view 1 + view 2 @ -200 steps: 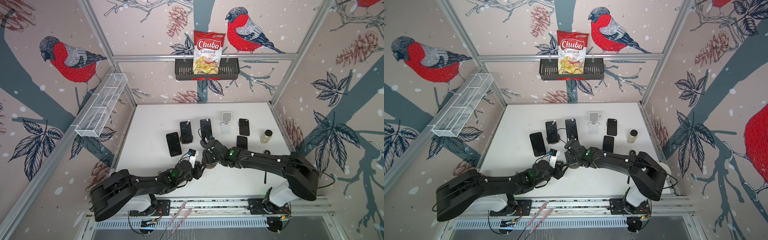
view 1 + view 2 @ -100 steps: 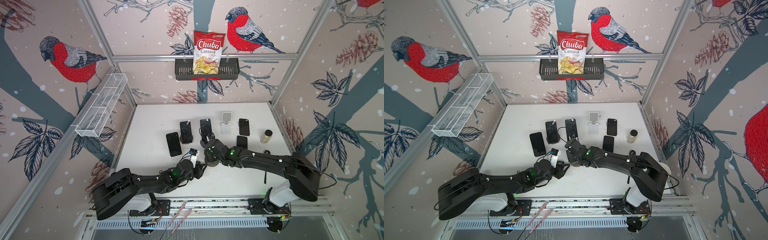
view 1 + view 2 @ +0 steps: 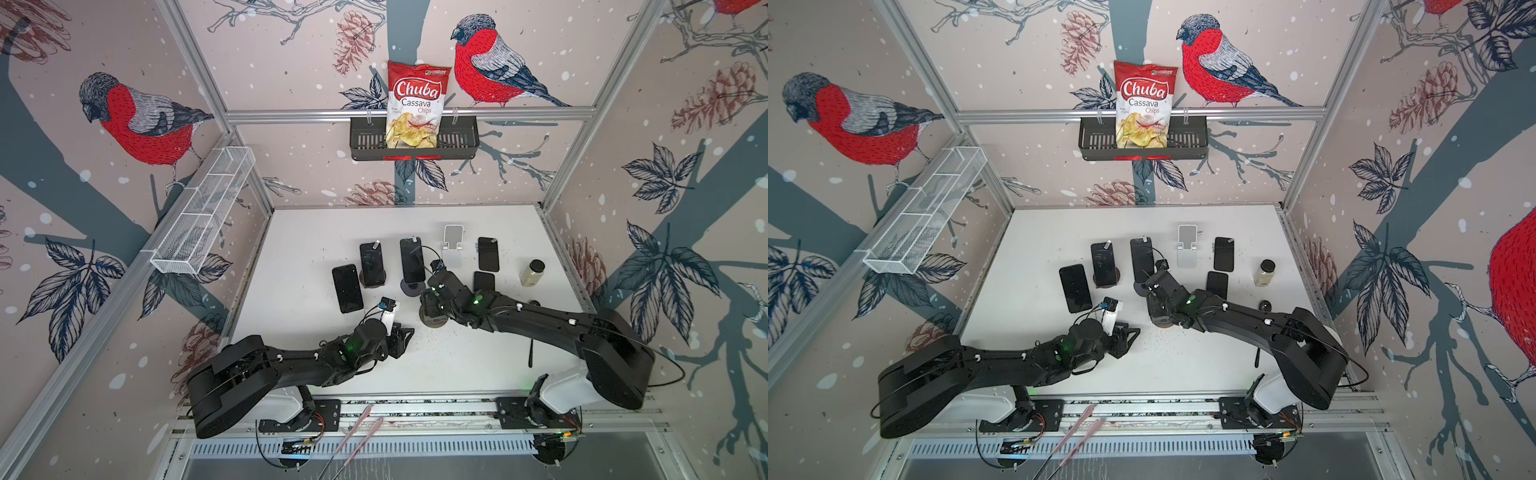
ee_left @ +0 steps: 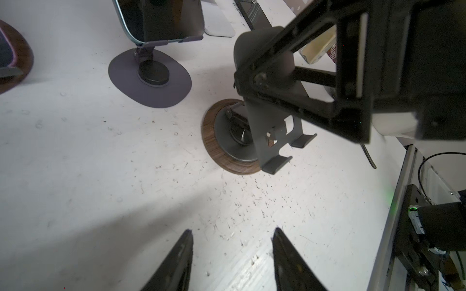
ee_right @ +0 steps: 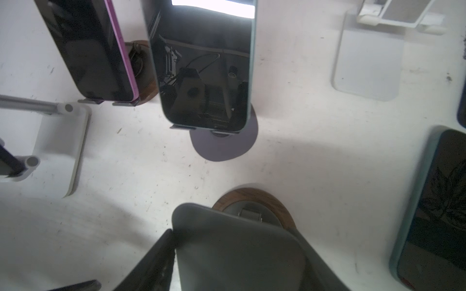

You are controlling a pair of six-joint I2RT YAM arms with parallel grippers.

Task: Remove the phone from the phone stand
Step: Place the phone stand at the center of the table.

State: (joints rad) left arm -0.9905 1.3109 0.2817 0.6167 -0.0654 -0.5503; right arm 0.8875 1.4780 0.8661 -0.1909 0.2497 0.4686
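Right wrist view: phone (image 5: 204, 75) upright on stand (image 5: 224, 148), just beyond empty stand (image 5: 239, 252). Right gripper (image 3: 431, 305) clamps empty stand's plate, likely to shift it clear. Left gripper (image 4: 233, 231) half open, empty, idle low over table (image 4: 100, 176).

Left arm (image 3: 286, 368), right arm (image 3: 544, 319): matte black, angular, white bases (image 3: 565, 390); green lights (image 3: 478, 298) behind left claw (image 3: 404, 341), right claw (image 3: 432, 309).
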